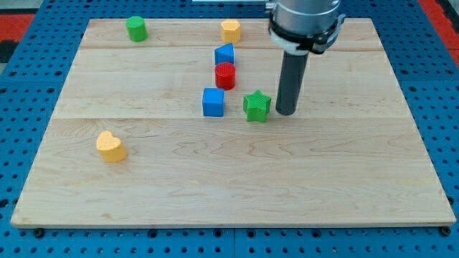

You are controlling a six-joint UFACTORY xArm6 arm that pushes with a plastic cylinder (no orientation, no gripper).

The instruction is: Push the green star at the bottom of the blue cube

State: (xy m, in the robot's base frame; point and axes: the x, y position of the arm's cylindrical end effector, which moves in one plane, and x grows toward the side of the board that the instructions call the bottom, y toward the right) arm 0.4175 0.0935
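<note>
Seven small blocks sit on the pale wooden desk (229, 193), which rests on a blue pegboard surface (29, 107). Near the middle, the green star (256, 106) lies just to the view's right of the blue cube (213, 102), the two close together but with a thin strip of wood showing between them, and roughly level with each other. My tip (286, 113) is down on the desk just beside the star on its right side, so near that I cannot tell whether it touches. The end effector here is only a straight dark rod (290, 80) hanging from a grey collar (305, 21) at the view's top; it has nothing that opens or closes and it holds nothing. Just above the cube and star stands a red cylinder (225, 75), and right above that, nearly touching it, a second blue block (224, 54) with a sloped top whose exact shape I cannot make out. Further up, near the desk's far edge, is a yellow block (230, 31), roughly rounded. A green cylinder (136, 29) stands well apart at the view's upper left, and a yellow heart (110, 146) lies alone toward the lower left.
</note>
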